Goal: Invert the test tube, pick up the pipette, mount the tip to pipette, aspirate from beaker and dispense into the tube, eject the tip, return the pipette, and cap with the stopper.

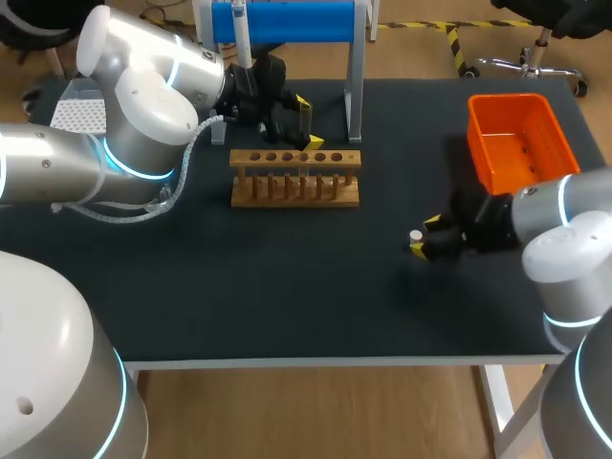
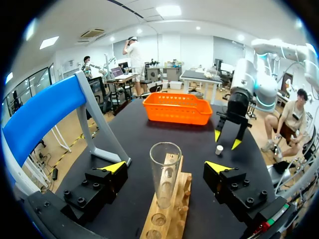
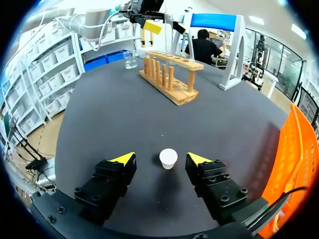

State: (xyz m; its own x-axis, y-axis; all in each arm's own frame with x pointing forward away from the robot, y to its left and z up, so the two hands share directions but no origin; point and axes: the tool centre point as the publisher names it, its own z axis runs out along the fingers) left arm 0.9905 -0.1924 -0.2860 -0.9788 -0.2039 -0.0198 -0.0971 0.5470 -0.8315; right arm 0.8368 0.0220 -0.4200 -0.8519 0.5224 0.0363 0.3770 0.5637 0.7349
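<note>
Silvery cyan-ringed arms [image 1: 143, 105], perhaps corrugated cable [image 1: 187, 158]

1. A wooden rack [image 1: 295, 200] with a row of holes and pegs stands toward the back of the black table [image 1: 287, 287].
2. A stand with a blue top bar [image 1: 296, 21] rises just behind the rack.
3. An orange basket [image 1: 521, 143] sits well to the rack's right, empty.

Head camera looks down from behind; low wrist cameras face each other, sharing the rack [image 1: 295, 177].
</note>
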